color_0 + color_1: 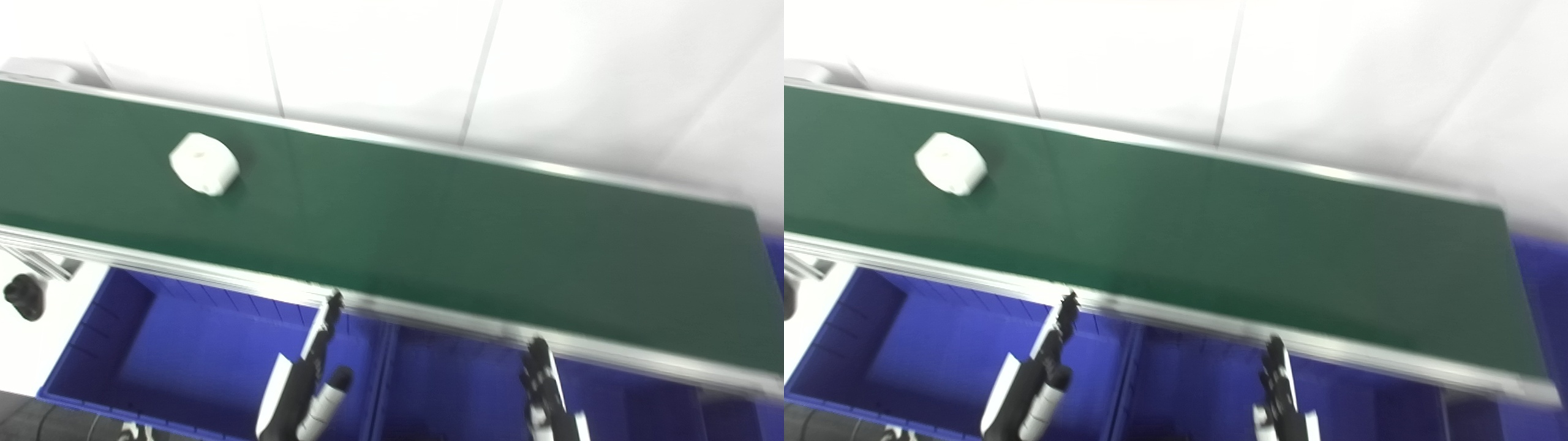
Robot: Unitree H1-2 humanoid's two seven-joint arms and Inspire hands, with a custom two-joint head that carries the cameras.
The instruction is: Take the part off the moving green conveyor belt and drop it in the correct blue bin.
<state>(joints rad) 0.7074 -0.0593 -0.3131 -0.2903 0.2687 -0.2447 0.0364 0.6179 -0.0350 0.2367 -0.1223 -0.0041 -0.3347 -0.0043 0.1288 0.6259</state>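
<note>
Part: the small white round plastic part lies on the green conveyor belt, far left.
Nearer: the left robot hand; the part is up and left of it.
Hands: left and right robot hand hold nothing, fingers straight, over the blue plastic bins.
</note>
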